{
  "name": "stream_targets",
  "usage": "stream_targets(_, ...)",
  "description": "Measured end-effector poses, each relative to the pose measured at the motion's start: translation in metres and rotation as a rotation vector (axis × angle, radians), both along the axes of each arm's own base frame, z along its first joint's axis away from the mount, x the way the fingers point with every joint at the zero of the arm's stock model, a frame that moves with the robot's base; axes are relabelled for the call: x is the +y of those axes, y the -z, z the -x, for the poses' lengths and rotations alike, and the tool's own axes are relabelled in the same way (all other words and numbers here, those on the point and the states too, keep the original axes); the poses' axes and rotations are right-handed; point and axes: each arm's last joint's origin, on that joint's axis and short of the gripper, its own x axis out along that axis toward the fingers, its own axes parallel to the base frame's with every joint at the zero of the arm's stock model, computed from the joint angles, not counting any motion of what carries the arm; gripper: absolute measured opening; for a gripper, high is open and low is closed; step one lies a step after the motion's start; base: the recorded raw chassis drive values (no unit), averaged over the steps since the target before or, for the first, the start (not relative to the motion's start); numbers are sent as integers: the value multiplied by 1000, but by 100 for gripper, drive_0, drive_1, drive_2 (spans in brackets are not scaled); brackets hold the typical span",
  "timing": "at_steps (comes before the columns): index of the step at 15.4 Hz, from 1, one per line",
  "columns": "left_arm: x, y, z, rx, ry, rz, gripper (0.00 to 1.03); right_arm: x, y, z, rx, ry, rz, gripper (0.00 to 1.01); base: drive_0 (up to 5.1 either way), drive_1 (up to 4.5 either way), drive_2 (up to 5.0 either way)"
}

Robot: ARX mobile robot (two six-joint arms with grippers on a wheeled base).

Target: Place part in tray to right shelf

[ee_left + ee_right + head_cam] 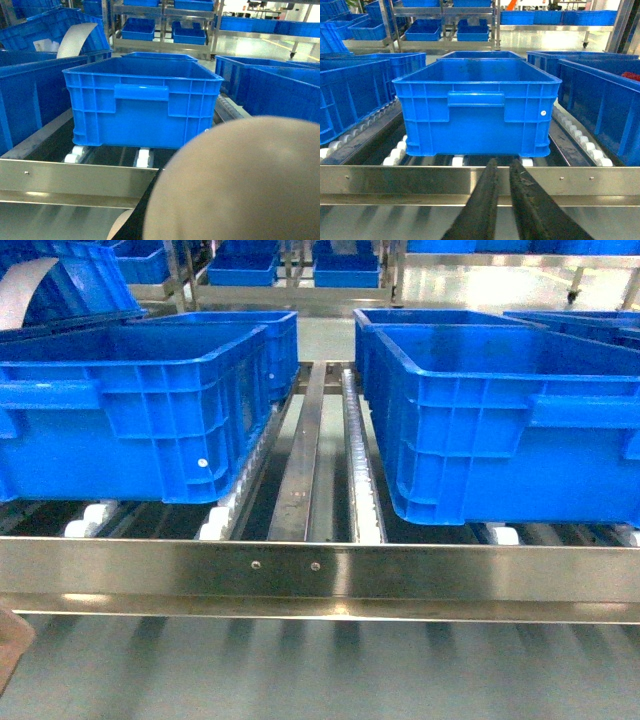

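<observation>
The beige tray (240, 185) fills the lower right of the left wrist view, blurred and very close, held off the floor in front of the steel shelf (75, 177). It covers my left gripper's jaws; only a black strip (150, 220) shows beside it. A brown corner of the tray (8, 650) shows at the bottom left of the head view. The part is out of view. My right gripper (503, 167) stands low before the shelf rail (395, 180), its black fingers (485, 210) together with a thin slit and nothing between them.
Large blue crates (140, 405) (500, 410) stand on the white rollers (365, 490) behind the front rail (420, 575) with its two screws. A curved beige sheet (75, 40) leans in a far left crate. More racks with blue crates (470, 27) stand behind.
</observation>
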Motion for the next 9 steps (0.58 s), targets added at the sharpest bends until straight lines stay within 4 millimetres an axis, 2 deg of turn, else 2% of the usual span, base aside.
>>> stream_targets(2,0,0,0,-2,0,0,13,0,0,0,-1,0,0,29,0,0,0)
stream_targets(3,0,0,0,-2,0,0,13,0,0,0,0,0,0,49,0,0,0)
stream_targets(4,0,0,0,-2,0,0,13,0,0,0,0,0,0,88,0,0,0)
stream_targets(5,0,0,0,-2,0,0,13,0,0,0,0,0,0,97,0,0,0)
stream_targets(9,0,0,0,-2,0,0,13,0,0,0,0,0,0,98,0,0,0)
